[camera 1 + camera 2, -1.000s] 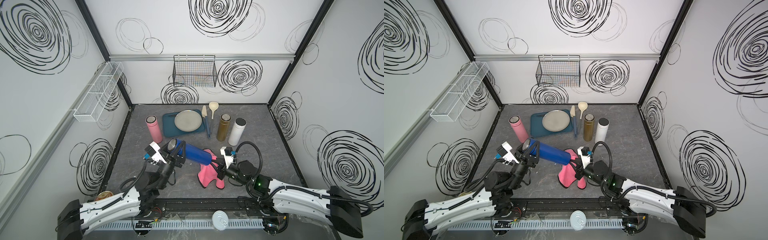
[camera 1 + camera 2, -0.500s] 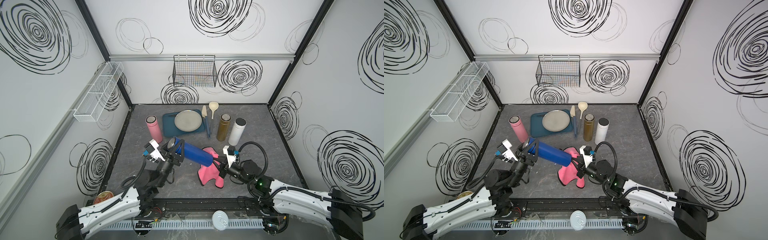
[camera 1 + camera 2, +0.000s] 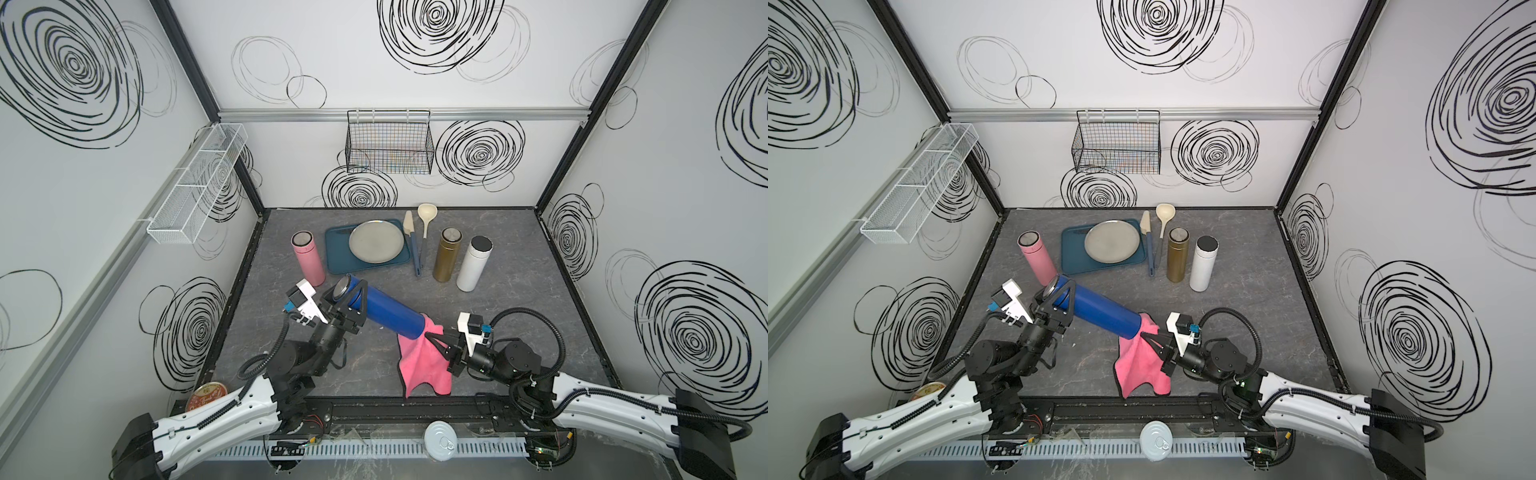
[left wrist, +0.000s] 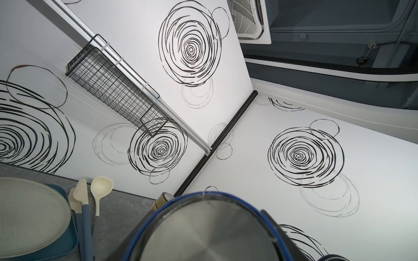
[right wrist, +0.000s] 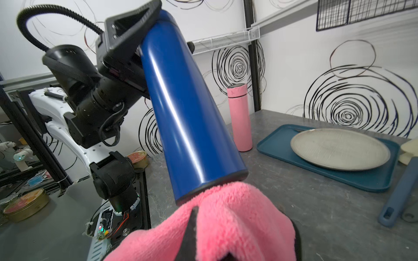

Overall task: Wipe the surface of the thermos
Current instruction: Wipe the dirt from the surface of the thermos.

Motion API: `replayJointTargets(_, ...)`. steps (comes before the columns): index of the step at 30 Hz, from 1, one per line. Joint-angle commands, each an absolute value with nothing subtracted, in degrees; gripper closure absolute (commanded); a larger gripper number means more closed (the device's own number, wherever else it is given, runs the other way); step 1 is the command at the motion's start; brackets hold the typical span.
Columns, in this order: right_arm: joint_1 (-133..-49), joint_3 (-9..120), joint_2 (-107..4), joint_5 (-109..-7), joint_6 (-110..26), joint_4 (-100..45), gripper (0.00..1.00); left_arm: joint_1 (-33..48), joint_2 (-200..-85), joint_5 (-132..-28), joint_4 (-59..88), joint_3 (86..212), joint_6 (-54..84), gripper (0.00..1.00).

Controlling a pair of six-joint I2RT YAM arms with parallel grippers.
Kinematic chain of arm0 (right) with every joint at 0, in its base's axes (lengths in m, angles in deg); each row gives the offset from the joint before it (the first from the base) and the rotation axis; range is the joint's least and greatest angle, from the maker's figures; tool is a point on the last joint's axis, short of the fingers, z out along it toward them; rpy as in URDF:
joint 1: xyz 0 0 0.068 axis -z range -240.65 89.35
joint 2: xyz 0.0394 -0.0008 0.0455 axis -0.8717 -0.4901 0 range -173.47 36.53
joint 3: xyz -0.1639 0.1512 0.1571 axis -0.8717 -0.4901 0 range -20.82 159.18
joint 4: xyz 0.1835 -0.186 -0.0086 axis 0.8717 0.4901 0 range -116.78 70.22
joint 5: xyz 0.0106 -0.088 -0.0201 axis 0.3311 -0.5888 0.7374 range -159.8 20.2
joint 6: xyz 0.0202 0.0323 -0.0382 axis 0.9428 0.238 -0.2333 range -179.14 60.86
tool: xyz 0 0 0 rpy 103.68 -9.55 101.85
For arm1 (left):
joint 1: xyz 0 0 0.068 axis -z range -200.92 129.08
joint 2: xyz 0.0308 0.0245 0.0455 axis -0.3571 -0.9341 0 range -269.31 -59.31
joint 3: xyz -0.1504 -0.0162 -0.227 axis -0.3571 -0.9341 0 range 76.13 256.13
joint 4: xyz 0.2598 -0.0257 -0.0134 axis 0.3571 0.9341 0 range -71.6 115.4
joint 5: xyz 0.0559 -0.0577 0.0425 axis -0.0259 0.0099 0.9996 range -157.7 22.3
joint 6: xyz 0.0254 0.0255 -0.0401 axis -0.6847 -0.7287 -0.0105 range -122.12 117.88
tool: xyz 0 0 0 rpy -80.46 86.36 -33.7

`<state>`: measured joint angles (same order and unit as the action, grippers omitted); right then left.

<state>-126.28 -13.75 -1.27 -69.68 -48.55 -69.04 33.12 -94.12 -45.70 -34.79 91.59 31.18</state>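
Gleaming blue thermos (image 3: pixel 386 311) — clamped in left pincer (image 3: pixel 352 296); right pincer (image 3: pixel 435 341) pinches pink cloth (image 3: pixel 419 368).

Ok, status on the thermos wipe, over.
Left end effector shut on blue thermos, held tilted, cap end up. Right end effector shut on pink cloth, cloth against thermos's bottom end. Pink thermos stands close to the cap end.

Even, diffuse white light leaves only soft shadows on the table (image 3: pixel 365 370). A glare streak runs down the blue thermos (image 5: pixel 181 108) (right wrist view) — its cap (image 4: pixel 203 232), close to the left wrist lens, looks soft; wrist-view edges bow.
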Motion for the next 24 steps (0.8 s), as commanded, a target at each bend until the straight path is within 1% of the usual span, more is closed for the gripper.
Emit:
replayJointTargets(1,-126.22,-12.66,-0.08,-71.82,-50.31,-71.52,1.00,32.96,-93.72,-47.32,-39.83,94.09,32.92,1.00)
replayJointTargets(4,-124.85,-11.46,-2.09,-74.48,-49.12,-70.02,1.00,33.01,-94.55,-48.85,-40.07,94.50,34.13,1.00)
replayJointTargets(8,-120.88,-12.25,-4.89,-68.95,-45.66,-72.99,1.00,33.03,-94.31,-49.42,-40.60,94.15,35.58,1.00)
replayJointTargets(10,-121.52,-11.80,-5.93,-66.48,-45.67,-73.43,1.00,33.01,-93.91,-49.04,-40.74,93.73,35.67,1.00)
replayJointTargets(12,-124.14,-10.95,-6.60,-65.45,-47.16,-73.57,1.00,32.98,-93.60,-48.56,-40.99,93.38,35.54,1.00)
replayJointTargets(14,-126.60,-10.56,-6.71,-66.25,-48.57,-74.18,1.00,32.97,-93.64,-48.34,-41.27,93.26,35.33,1.00)
replayJointTargets(18,-126.70,-10.44,-4.98,-67.91,-48.87,-73.83,1.00,32.98,-93.70,-47.93,-41.20,93.48,34.88,1.00)
replayJointTargets(21,-124.30,-11.57,-3.74,-70.22,-47.30,-73.53,1.00,32.99,-93.77,-48.42,-41.28,93.53,35.23,1.00)
replayJointTargets(24,-121.10,-12.85,-4.86,-67.45,-43.90,-75.53,1.00,32.98,-93.86,-48.80,-41.28,93.57,35.36,1.00)
